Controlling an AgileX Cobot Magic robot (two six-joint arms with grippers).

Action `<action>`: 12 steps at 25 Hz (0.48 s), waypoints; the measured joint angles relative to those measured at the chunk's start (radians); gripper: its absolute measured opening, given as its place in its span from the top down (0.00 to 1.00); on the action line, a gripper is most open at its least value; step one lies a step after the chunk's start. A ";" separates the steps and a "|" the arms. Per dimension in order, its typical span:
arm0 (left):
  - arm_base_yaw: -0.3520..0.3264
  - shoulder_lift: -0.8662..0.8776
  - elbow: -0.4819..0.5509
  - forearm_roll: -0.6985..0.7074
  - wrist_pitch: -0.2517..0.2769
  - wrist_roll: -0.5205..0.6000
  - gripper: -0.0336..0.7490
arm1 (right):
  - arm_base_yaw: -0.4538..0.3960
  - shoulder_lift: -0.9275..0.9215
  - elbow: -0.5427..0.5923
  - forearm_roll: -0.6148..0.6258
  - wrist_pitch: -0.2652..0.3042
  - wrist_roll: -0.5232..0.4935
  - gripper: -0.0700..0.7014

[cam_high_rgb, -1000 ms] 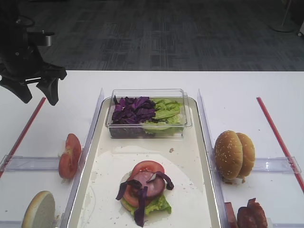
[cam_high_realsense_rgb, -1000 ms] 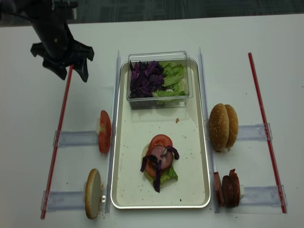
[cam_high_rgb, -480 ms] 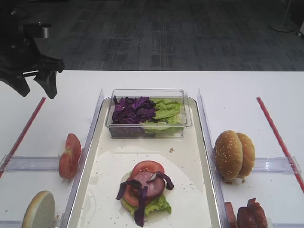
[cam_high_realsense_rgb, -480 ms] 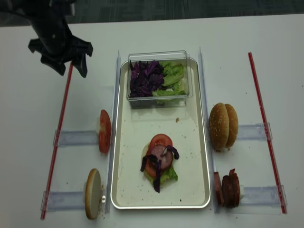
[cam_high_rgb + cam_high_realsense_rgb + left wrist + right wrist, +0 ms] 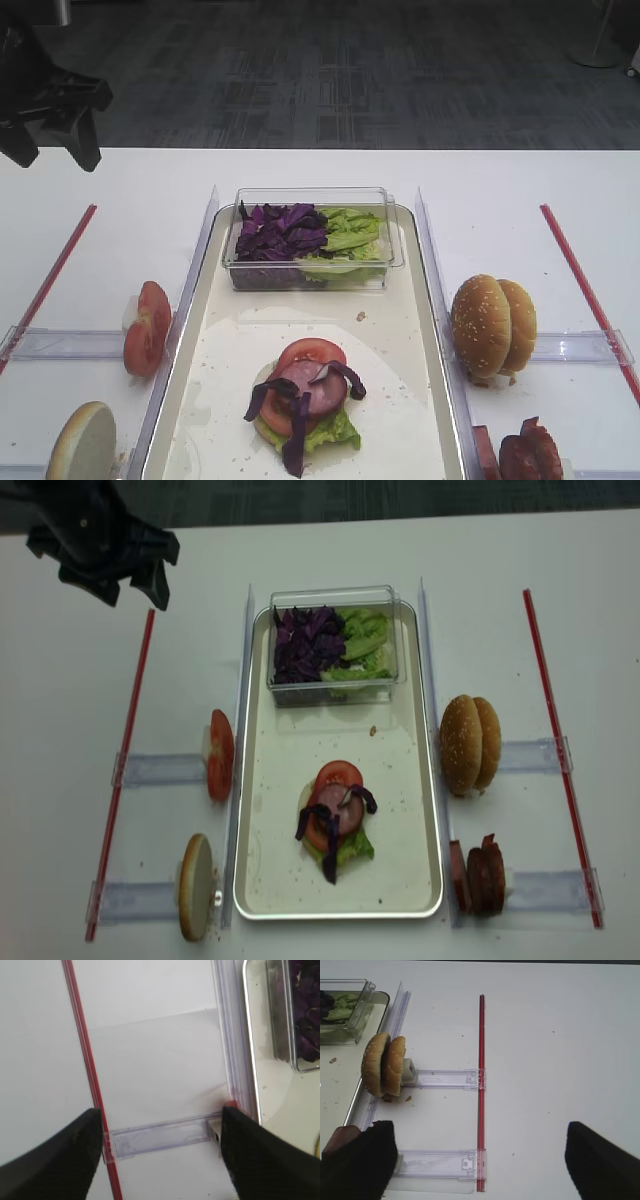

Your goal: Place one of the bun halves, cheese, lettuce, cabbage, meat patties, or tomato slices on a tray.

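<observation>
Left claw [image 5: 130, 585] up at far-left corner over bare white desk [image 5: 330, 550], jaws spread wide, nothing between them. Well apart from tray [image 5: 432, 810]; red strip [image 5: 125, 750] runs just below it. Right claw [image 5: 480, 1160] seen only from its wrist camera: two dark fingers far apart at bottom edge, empty gap between, so open.

Tray long axis runs near-to-far down desk middle, flanked by clear plastic rails [image 5: 238, 730]. Clear plastic box [image 5: 335, 640] sits across far end of tray, long axis crosswise: cabbage [image 5: 305, 645] in left part, lettuce [image 5: 365, 645] in right part, touching.

Near half of tray: stack [image 5: 335, 825] with lettuce at bottom, tomato slices and pinkish meat slice above, purple cabbage strips draped over top, trailing toward near edge. Crumbs scattered on tray floor.

Off tray, left side: tomato slices [image 5: 220, 755] standing on edge on clear holder; single bun half [image 5: 196, 887] on edge nearer, pale face right. Right side: bun halves [image 5: 472, 745] on edge, pressed together, sesame crust outward; meat patties [image 5: 482, 878] on edge nearer. Second red strip [image 5: 560, 750] far right.
</observation>
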 joint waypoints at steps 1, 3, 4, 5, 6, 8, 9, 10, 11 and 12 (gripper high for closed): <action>0.000 -0.014 0.012 0.000 0.001 0.000 0.37 | 0.000 0.000 0.000 0.000 0.000 0.000 0.01; 0.000 -0.049 0.037 0.000 0.002 0.000 0.37 | 0.000 0.000 0.000 0.000 0.000 0.000 0.01; 0.000 -0.068 0.048 0.000 0.002 0.000 0.37 | 0.000 0.000 0.000 0.000 0.000 0.000 0.01; 0.000 -0.084 0.064 0.002 0.002 0.000 0.37 | 0.000 0.000 0.000 0.000 0.000 0.000 0.01; 0.000 -0.104 0.080 0.006 0.005 -0.001 0.37 | 0.000 0.000 0.000 0.000 0.000 0.000 0.01; 0.000 -0.141 0.111 0.014 0.005 -0.001 0.37 | 0.000 0.000 0.000 0.000 0.000 0.000 0.01; 0.000 -0.160 0.128 0.016 0.005 -0.001 0.37 | 0.000 0.000 0.000 0.000 0.000 0.000 0.01; 0.000 -0.180 0.147 0.018 0.005 -0.001 0.37 | 0.000 0.000 0.000 0.000 0.000 0.000 0.01; 0.000 -0.201 0.165 0.018 0.005 -0.001 0.37 | 0.000 0.000 0.000 0.000 0.000 0.000 0.01; 0.000 -0.219 0.185 0.018 0.005 -0.002 0.37 | 0.000 0.000 0.000 0.000 0.000 0.000 0.01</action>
